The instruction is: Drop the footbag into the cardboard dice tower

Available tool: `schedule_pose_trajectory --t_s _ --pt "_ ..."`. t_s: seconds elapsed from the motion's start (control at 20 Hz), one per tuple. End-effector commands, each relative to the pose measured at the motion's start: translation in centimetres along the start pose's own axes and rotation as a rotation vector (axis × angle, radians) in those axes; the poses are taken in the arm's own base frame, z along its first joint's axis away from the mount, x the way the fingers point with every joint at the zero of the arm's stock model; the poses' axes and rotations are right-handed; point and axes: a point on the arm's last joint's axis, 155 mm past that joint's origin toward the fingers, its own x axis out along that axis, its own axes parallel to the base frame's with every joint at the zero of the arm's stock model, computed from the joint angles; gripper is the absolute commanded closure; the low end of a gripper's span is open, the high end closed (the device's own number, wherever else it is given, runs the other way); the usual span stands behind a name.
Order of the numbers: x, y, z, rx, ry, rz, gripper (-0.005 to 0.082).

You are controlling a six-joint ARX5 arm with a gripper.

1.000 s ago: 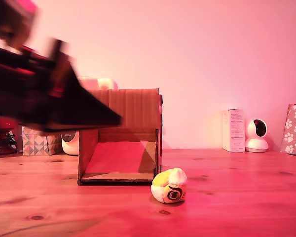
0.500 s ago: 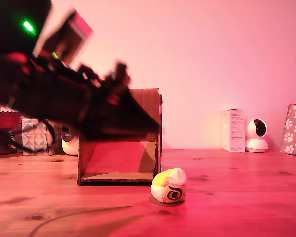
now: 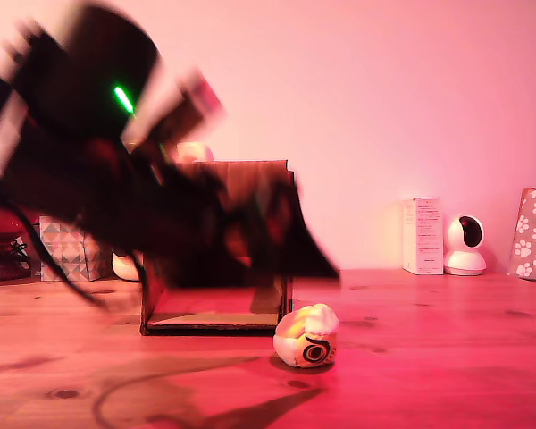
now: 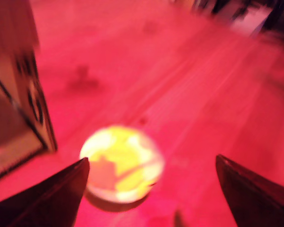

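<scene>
Wooden tabletop (image 3: 447,340), pink light | gripper (image 4: 151,189) spread wide, empty; I read footbag (image 4: 122,163) ahead, nearer one finger than the other | cardboard dice tower (image 3: 241,192) beside it

On the wooden table (image 3: 447,357), the footbag (image 3: 306,337) lies just before the cardboard dice tower (image 3: 250,188), off its corner toward the exterior view's right. Behind, farther right, an upright carton (image 3: 422,235), a small camera (image 3: 465,244) and a patterned box (image 3: 533,234) line the wall.
</scene>
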Motion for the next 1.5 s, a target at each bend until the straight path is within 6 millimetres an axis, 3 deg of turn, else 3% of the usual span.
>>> schedule_pose_trajectory --t_s 0.0,0.25,0.35,0.4,0.55,0.6,0.85,1.15,1.45 --pt "1.0 0.2 -0.4 0.007 0.012 0.003 -0.0013" --pt "3.2 2.0 -1.6 0.007 0.059 0.073 -0.0011" --pt "3.5 2.1 -2.1 0.024 0.090 0.076 0.0065" --pt "3.5 2.2 -2.4 0.037 0.103 0.077 0.0169" --pt "3.4 2.2 -2.9 0.036 0.124 0.078 0.0605" --pt "3.4 2.2 -2.9 0.037 0.123 0.077 0.0683" --pt "2.3 1.4 -1.1 0.040 0.110 0.060 0.0706" --pt "-1.7 -0.1 4.1 0.050 0.052 0.055 0.0706" --pt "-5.1 -1.1 6.9 0.057 0.015 0.052 0.0706"
